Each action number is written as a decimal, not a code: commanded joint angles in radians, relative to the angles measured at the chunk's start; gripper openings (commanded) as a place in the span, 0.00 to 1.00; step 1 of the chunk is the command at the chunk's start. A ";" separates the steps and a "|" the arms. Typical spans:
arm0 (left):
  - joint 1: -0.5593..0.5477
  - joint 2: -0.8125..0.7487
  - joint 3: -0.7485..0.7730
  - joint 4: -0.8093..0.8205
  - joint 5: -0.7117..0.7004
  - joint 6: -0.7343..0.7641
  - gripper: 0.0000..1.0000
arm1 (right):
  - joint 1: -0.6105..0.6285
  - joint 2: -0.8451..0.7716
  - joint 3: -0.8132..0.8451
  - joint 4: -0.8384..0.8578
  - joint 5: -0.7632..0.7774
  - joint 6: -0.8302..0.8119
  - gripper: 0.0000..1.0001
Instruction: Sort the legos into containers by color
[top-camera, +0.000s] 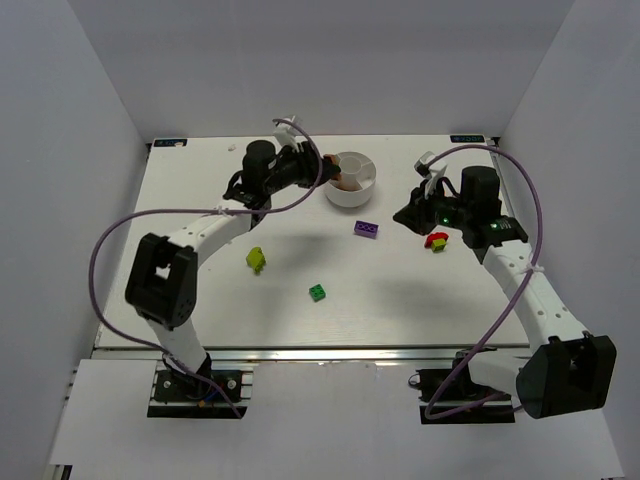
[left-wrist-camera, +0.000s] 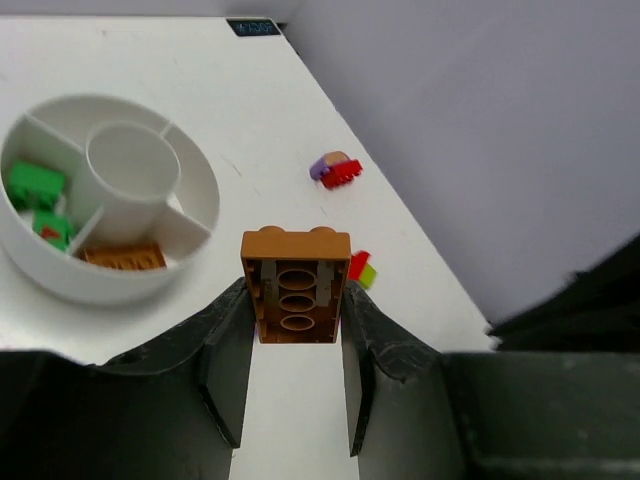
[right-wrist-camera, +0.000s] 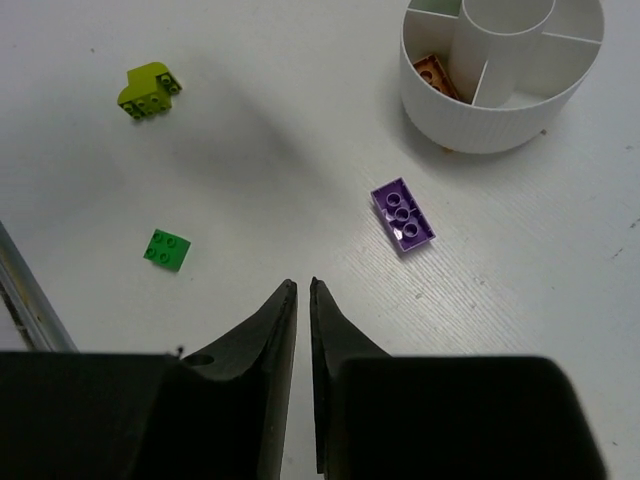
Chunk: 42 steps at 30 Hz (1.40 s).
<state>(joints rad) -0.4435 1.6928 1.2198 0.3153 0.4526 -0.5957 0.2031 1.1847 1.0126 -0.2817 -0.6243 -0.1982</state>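
Left end effector pinching an orange brick just beside the white dish; an orange piece lies in one wedge, green pieces in the next; right end effector pressed almost together, empty, over the table near the purple brick.
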 joint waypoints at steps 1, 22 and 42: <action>-0.004 0.091 0.140 0.102 0.043 0.145 0.00 | -0.008 -0.042 0.020 -0.011 -0.038 -0.015 0.17; -0.047 0.398 0.308 0.185 -0.078 0.235 0.04 | -0.054 -0.036 0.003 -0.020 -0.051 -0.038 0.32; -0.047 0.449 0.305 0.114 -0.146 0.260 0.30 | -0.071 -0.034 0.007 -0.020 -0.072 -0.038 0.54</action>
<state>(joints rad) -0.4885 2.1441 1.5009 0.4469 0.3244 -0.3511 0.1375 1.1519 1.0092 -0.3000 -0.6731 -0.2276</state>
